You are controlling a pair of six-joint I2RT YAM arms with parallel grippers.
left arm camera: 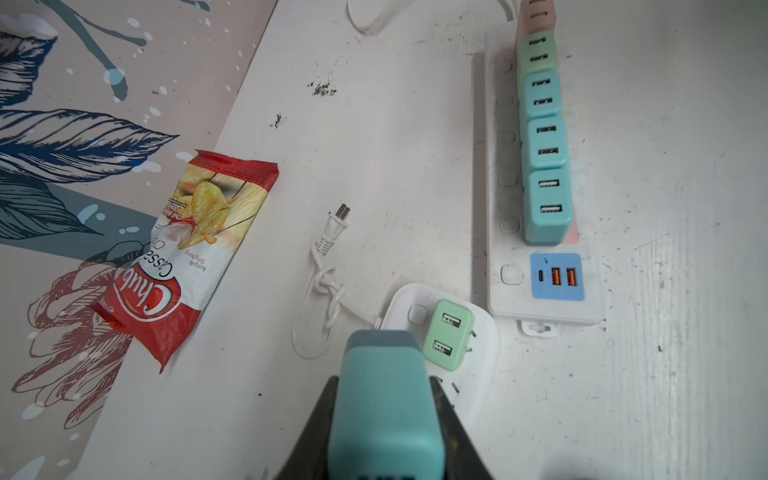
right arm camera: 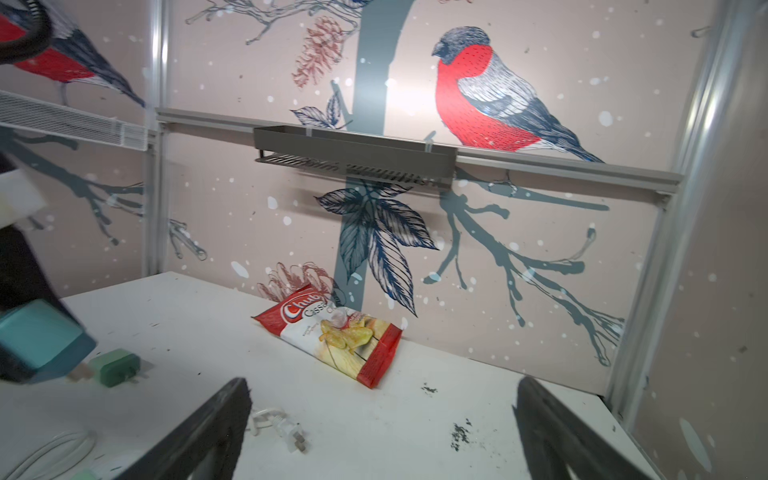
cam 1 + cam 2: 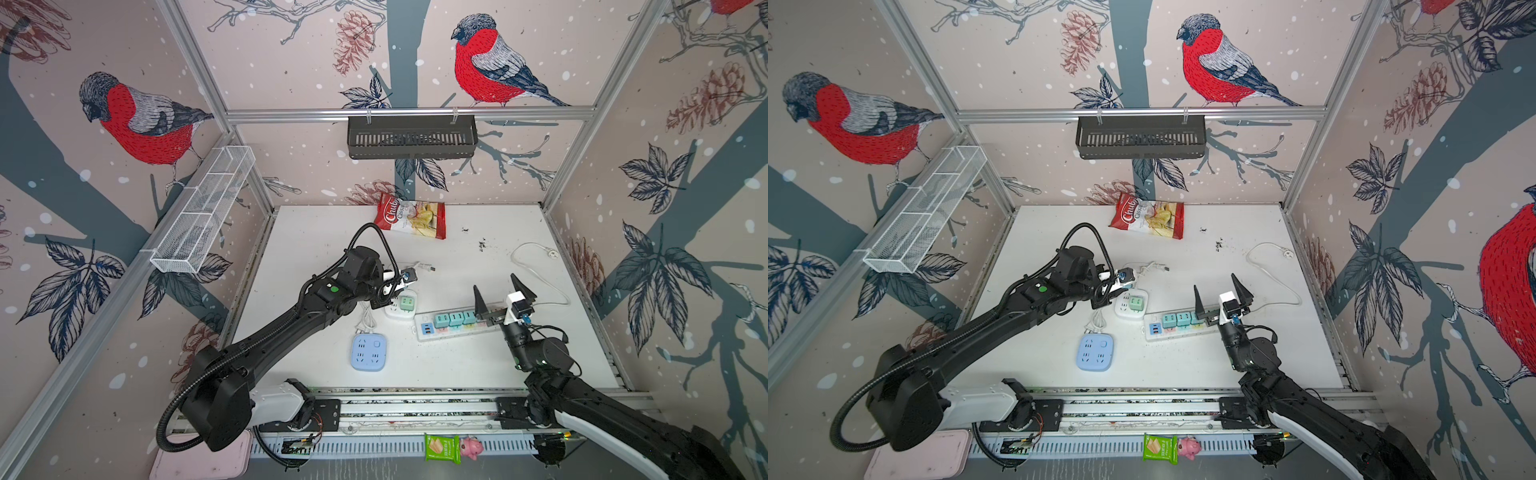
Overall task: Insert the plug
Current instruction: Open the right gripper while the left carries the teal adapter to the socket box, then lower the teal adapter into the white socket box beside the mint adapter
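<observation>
Teal plug (image 1: 386, 419) filled the foreground of the left wrist view, clenched between the dark jaws of the left gripper (image 1: 382, 380) and hanging just above the near edge of the white socket block (image 1: 484, 349). Its pins were hidden under its own body in that view, so their line-up with the free slots could not be checked. That was the first hazard: a blind descent could have landed the pins on plain plastic, and the plug might then have twisted in the grip. A green adapter (image 1: 446, 334) sat plugged into the same block with its USB ports facing up, just beside the teal plug. A small drift that way would likely have knocked it or wedged the two bodies together. The block looked light, and nothing pinned it down. The right gripper (image 3: 493, 280) stood spread wide and empty near the end of the long power strip (image 3: 453, 332), well apart from the block. Any sideways push would therefore probably have slid the block across the table (image 3: 478, 365) rather than seating the pins, and its knotted cord (image 1: 328, 291) could have dragged along too
</observation>
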